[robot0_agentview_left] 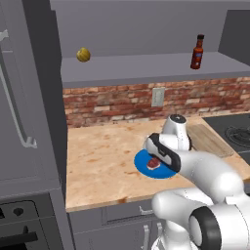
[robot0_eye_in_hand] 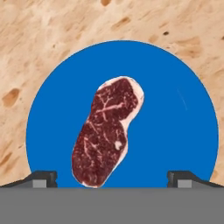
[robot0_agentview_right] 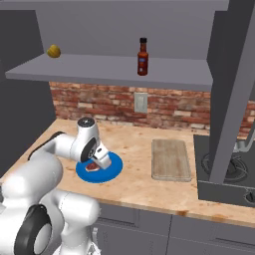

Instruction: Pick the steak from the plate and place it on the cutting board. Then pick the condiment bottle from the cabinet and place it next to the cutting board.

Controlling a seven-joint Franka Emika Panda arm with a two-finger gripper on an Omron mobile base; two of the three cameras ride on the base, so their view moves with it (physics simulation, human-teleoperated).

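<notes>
The steak (robot0_eye_in_hand: 107, 131) lies flat on the blue plate (robot0_eye_in_hand: 175, 109), a little off its middle, and the plate stands on the table (robot0_agentview_left: 97, 156). The end effector (robot0_eye_in_hand: 112, 177) hangs over it with its fingers spread wide and nothing between them.

What can go wrong from here, I think, is the grip itself. The meat is thin and lies flat, so fingers that come down too shallow may close over it and slide off. If they come down too deep they may press on the plate and push it across the table. The steak also lies slanted in the hand view and more toward one finger, so one tip may land on the meat instead of beside it.

The arm reaches forward from the base, bends over, and the hand points down at the plate. The board (robot0_agentview_right: 171, 159) lies well apart to the right of the plate, with nothing on it. The bottle (robot0_agentview_right: 143, 56) stands upright on the cabinet (robot0_agentview_right: 99, 67) shelf above.
</notes>
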